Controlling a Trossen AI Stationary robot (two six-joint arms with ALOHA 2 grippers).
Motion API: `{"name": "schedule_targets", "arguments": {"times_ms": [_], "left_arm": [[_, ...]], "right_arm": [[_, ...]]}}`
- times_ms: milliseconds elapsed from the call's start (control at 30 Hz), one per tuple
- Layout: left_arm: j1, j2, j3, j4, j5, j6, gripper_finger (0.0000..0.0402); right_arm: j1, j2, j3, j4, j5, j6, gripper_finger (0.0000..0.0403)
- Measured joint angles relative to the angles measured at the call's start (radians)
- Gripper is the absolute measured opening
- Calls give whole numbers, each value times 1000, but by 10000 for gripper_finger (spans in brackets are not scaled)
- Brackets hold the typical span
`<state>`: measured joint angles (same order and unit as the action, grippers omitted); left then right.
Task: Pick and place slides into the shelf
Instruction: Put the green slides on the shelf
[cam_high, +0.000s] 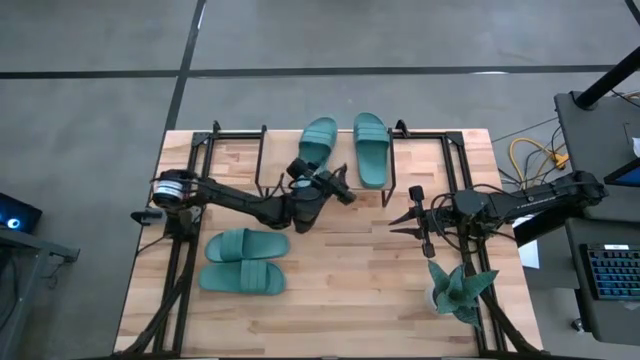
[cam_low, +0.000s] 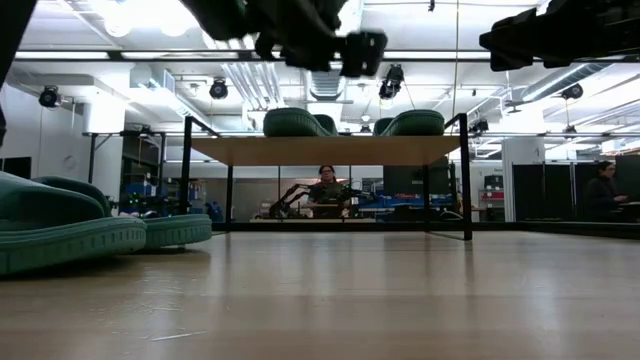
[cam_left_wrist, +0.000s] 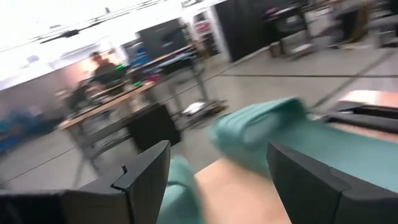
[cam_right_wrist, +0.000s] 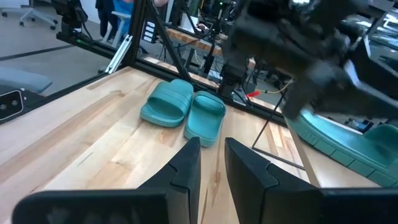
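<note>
Near: two slides (cam_high: 243, 261) flat on the table (cam_high: 350, 290). Middle: left gripper (cam_high: 335, 186), fingers apart, empty; right gripper (cam_high: 414, 218), fingers slightly apart. Far: two slides (cam_high: 345, 146) atop the shelf (cam_low: 330, 150).

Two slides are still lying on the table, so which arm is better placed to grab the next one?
Probably left. The two slides on the table lie on the left arm's side, and the left gripper, open, hangs by the shelf. The right gripper sits across the table.
</note>
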<state>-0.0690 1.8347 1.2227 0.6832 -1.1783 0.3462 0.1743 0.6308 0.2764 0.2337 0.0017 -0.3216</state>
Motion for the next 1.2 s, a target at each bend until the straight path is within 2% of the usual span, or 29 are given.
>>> {"name": "schedule_targets", "arguments": {"times_ms": [100, 167, 267, 333, 400, 433, 500, 633, 767, 867, 967, 1133, 1200], "left_arm": [[-22, -61, -10, -79, 96, -25, 251], [-27, -123, -28, -191, 211, -108, 251], [-16, -226, -68, -378, 511, -296, 251], [0, -285, -101, -423, 725, -373, 251], [11, -343, -152, -418, 866, -405, 251], [11, -368, -175, -411, 901, -412, 251], [11, -425, -222, -401, 940, -415, 251], [1, -547, -322, -400, 945, -413, 250], [-4, -678, -433, -416, 947, -411, 227], [-6, -788, -515, -437, 970, -409, 184], [-7, -902, -600, -449, 1006, -409, 126], [-8, -1095, -724, -456, 1079, -385, 19], [-8, -1165, -764, -454, 1081, -346, 9]], "right_arm": [[0, 0, 0, -3, 0, 0, 63], [0, 0, 0, -4, 0, 4, 63], [0, 0, 0, -6, 0, 7, 63], [0, 0, 0, -6, 0, 7, 63], [0, 0, 0, -6, 0, 2, 63], [0, 0, 0, -6, 0, -1, 63], [0, 0, 0, -4, 0, -10, 63], [0, 0, 0, 20, 0, -19, 63], [0, 1, 0, 49, 0, -20, 63], [0, 2, 0, 73, 0, -20, 63], [0, 12, 0, 125, 16, -20, 63], [0, 80, 8, 289, 149, -82, 63], [0, 118, 35, 308, 179, -115, 63]]}}
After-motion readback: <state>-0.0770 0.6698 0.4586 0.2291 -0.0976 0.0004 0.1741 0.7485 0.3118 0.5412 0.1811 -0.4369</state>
